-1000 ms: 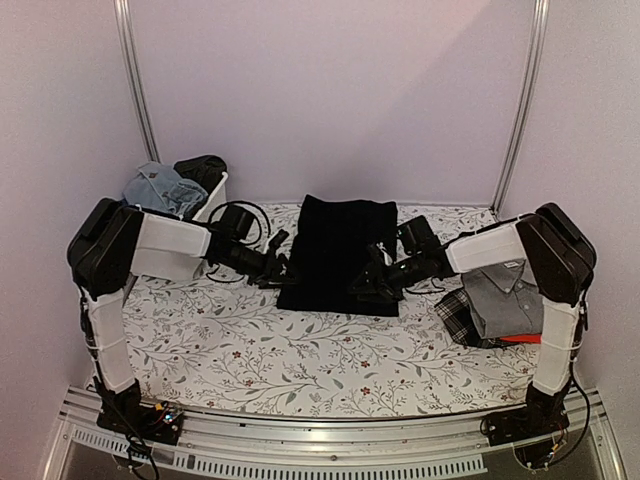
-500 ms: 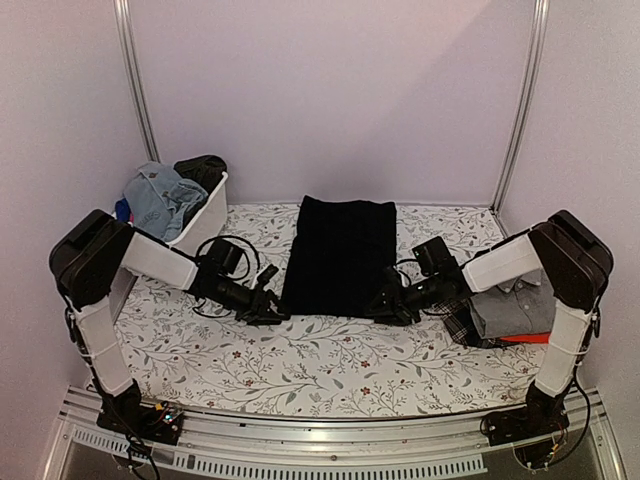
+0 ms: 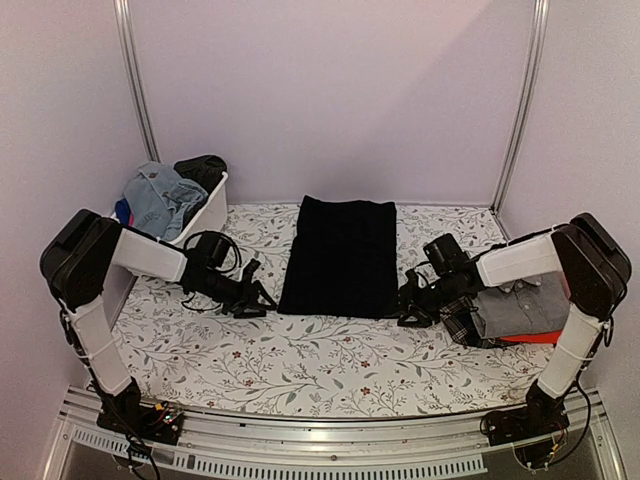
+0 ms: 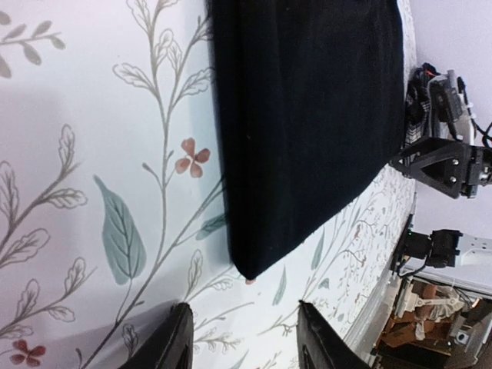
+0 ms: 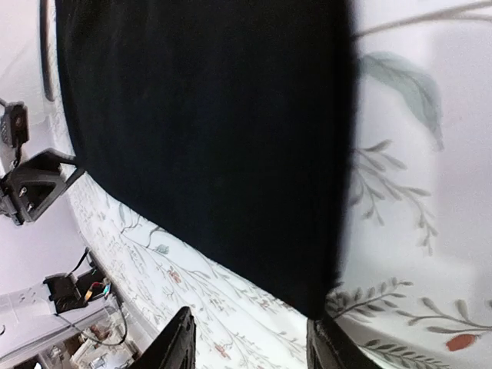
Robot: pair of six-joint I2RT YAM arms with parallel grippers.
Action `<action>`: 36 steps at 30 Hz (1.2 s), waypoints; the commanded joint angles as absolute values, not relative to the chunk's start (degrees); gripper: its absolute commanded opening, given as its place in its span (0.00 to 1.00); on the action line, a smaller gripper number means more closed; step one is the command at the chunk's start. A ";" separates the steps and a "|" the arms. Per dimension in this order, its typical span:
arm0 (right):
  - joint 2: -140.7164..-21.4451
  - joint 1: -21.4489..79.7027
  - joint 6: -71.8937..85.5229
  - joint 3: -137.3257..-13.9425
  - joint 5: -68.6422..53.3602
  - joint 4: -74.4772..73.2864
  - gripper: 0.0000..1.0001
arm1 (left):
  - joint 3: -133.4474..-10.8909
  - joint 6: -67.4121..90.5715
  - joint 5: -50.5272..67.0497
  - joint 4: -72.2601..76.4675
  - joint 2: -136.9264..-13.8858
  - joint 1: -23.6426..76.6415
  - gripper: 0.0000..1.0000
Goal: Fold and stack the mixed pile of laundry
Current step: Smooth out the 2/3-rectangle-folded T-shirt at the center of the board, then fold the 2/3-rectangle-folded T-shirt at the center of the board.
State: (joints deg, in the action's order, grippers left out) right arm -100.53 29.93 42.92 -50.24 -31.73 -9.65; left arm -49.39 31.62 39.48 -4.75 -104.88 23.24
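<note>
From above, the black garment (image 3: pixel 340 255) lies folded into a flat rectangle at the middle of the desk (image 3: pixel 300 365), reaching toward the far edge. The left gripper (image 3: pixel 255 296) sits low just off its near-left corner and the right gripper (image 3: pixel 408 300) just off its near-right corner; neither touches the cloth. At the far-left corner the white tub (image 3: pixel 208 215) holds a blue denim piece (image 3: pixel 160 195) and a dark piece (image 3: pixel 200 168). Along the right edge a grey shirt (image 3: pixel 520 305) rests on plaid cloth (image 3: pixel 460 322), with a red shirt (image 3: pixel 525 338) showing as a strip underneath.

In the left wrist view the fingers (image 4: pixel 173 342) stand spread with nothing between them, and the garment's corner lies ahead on the bare print.

In the right wrist view the jaws likewise stand apart and empty, the garment's folded edge just beyond them.

The garment looks soft, limp and light, so its layers will probably slide apart if only the top one is caught. Each near corner seems the best hold, pinched low through every layer
</note>
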 commanded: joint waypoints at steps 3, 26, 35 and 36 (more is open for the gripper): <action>-106.62 30.18 42.10 -55.86 -26.59 -15.63 0.48 | -52.47 32.65 37.90 -7.26 -108.98 23.79 0.42; -108.25 29.46 41.78 -53.95 -21.08 -18.56 0.43 | -53.78 33.56 38.56 -8.14 -116.40 26.63 0.35; -105.73 29.18 39.72 -52.87 -17.38 -20.99 0.50 | -51.32 33.34 37.07 -8.50 -114.09 26.70 0.36; -106.49 29.18 39.57 -53.51 -17.12 -21.38 0.50 | -51.33 33.36 36.87 -8.65 -114.17 26.64 0.36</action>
State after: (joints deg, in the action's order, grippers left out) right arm -103.22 29.82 41.12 -54.81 -24.32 -14.13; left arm -54.22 33.50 42.94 -1.61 -111.66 25.61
